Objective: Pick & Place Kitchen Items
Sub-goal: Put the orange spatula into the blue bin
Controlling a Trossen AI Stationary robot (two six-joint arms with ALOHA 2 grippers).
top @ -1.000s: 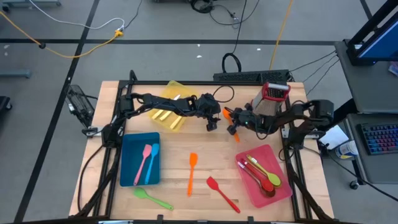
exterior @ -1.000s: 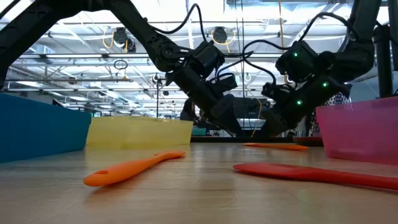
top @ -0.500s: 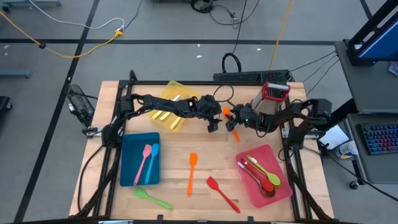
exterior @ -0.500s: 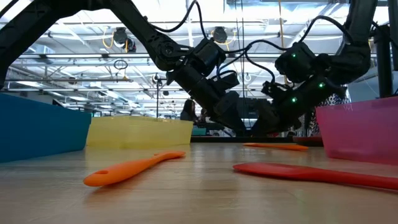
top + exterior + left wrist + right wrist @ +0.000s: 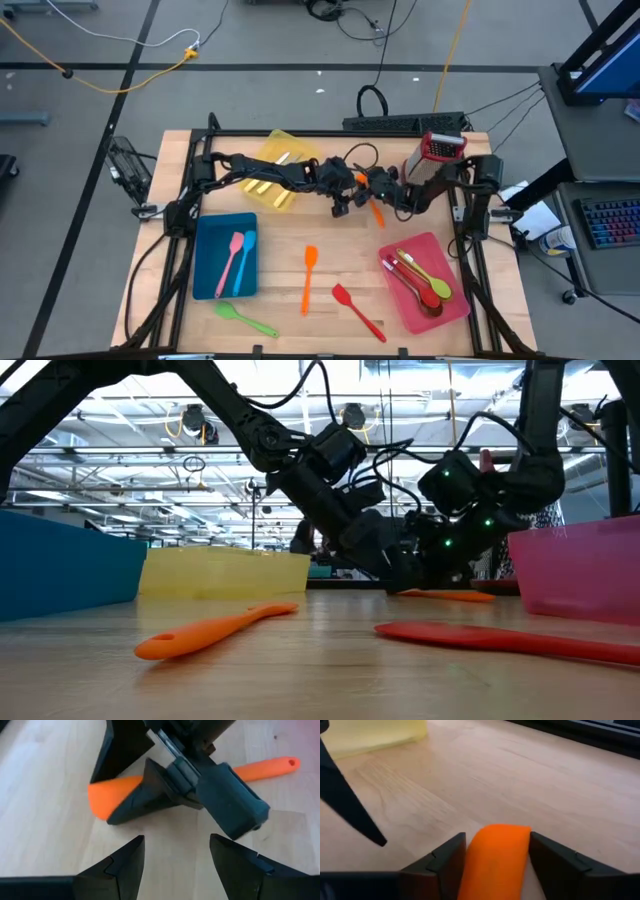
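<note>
An orange utensil (image 5: 377, 212) lies flat on the table at centre back, its rounded blade (image 5: 105, 795) toward my left arm and its handle (image 5: 270, 766) pointing away. My right gripper (image 5: 497, 837) is low over it, open, with one finger on each side of the blade. My left gripper (image 5: 175, 840) is open just short of the same blade and holds nothing. An orange spatula (image 5: 310, 275), a red spatula (image 5: 357, 310) and a green spoon (image 5: 245, 318) lie on the table nearer the front. My right gripper straddles the orange utensil's blade end (image 5: 497, 850), slanting down from the table's right. The blade fills the gap between the two fingers (image 5: 447, 857). I cannot tell whether they touch it. The utensil lies flat on the table.
A yellow tray (image 5: 290, 150) with cream-handled knives stands at the back left. A blue tray (image 5: 205, 262) at the left holds a pink and a blue utensil. A pink tray (image 5: 450, 312) at the right holds several utensils. A red-topped grater (image 5: 440, 155) stands behind my right arm.
My right gripper has opened from shut. It has sunk toward the table, rolled a little, and shifted toward the table's left, so its fingers now stand on either side of the orange utensil's blade. The utensil has stayed where it was.
</note>
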